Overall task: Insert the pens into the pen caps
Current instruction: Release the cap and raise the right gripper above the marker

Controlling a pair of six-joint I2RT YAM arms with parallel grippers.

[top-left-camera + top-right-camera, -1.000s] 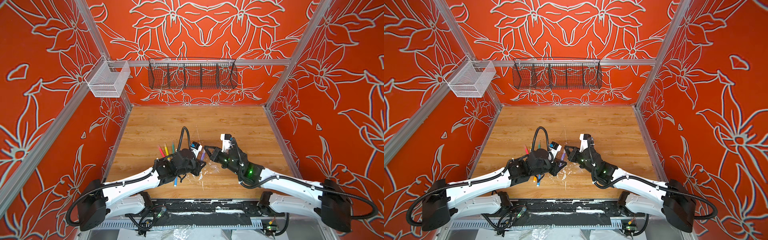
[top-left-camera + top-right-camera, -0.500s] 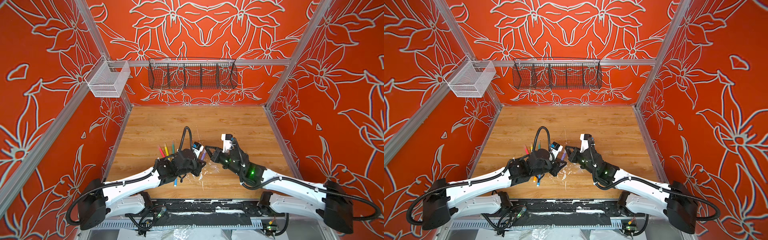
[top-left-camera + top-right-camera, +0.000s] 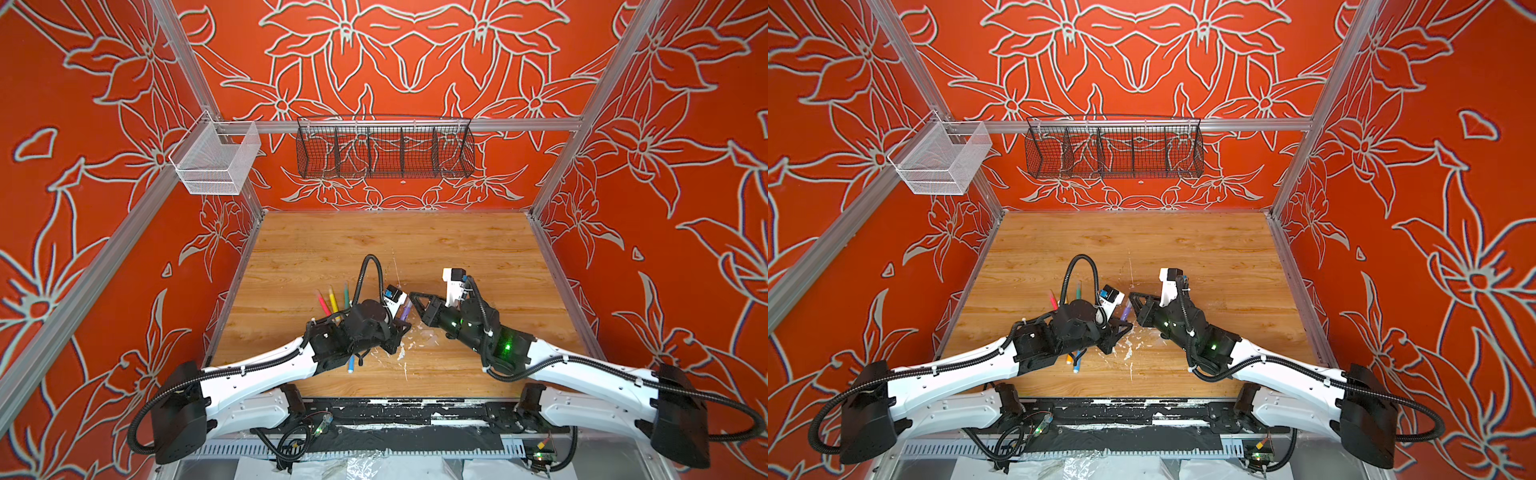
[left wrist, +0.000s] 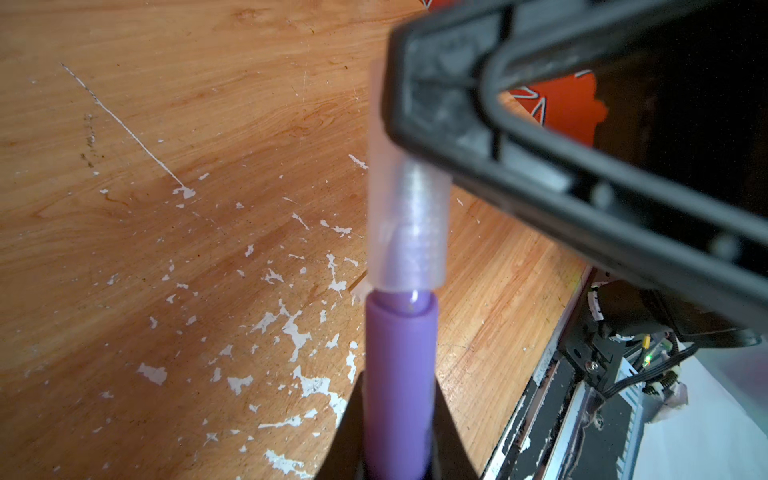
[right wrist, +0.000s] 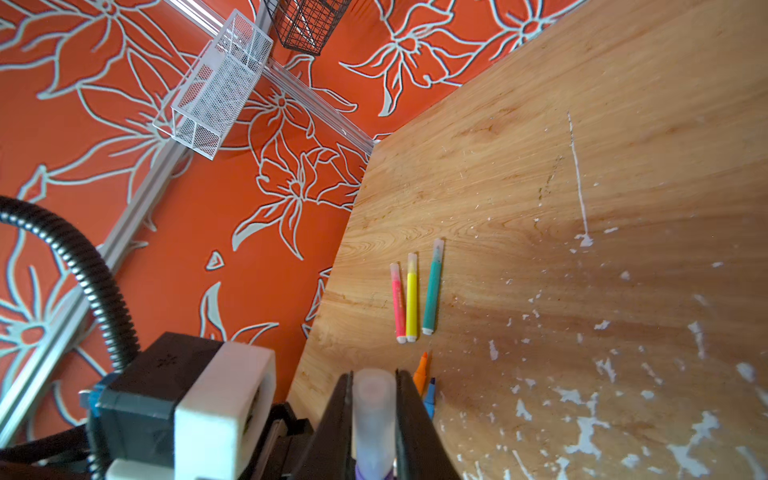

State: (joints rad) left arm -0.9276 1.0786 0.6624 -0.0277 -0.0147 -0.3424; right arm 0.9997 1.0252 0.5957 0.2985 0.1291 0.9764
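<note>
My left gripper (image 4: 399, 424) is shut on the barrel of a purple pen (image 4: 401, 374), held above the table near its front middle. A clear pen cap (image 4: 405, 232) sits over the pen's tip. My right gripper (image 5: 374, 386) meets it from the opposite side, and both fingers press the cap (image 5: 372, 411). In both top views the two grippers (image 3: 401, 328) (image 3: 415, 297) meet tip to tip around the purple pen (image 3: 1125, 311). Pink (image 5: 397, 305), yellow (image 5: 411, 297) and green (image 5: 432, 286) pens lie side by side, each with a clear cap. Orange (image 5: 420, 368) and blue (image 5: 429, 395) pens lie uncapped under the left arm.
White paint-like flecks (image 3: 401, 353) mark the wood in front of the grippers. A white mesh basket (image 3: 216, 162) hangs on the left wall rail and a black wire basket (image 3: 384, 147) on the back wall. Orange walls close in three sides of the table.
The right arm has shifted slightly away from the left gripper. Both grippers otherwise stay together around the purple pen and cap.
</note>
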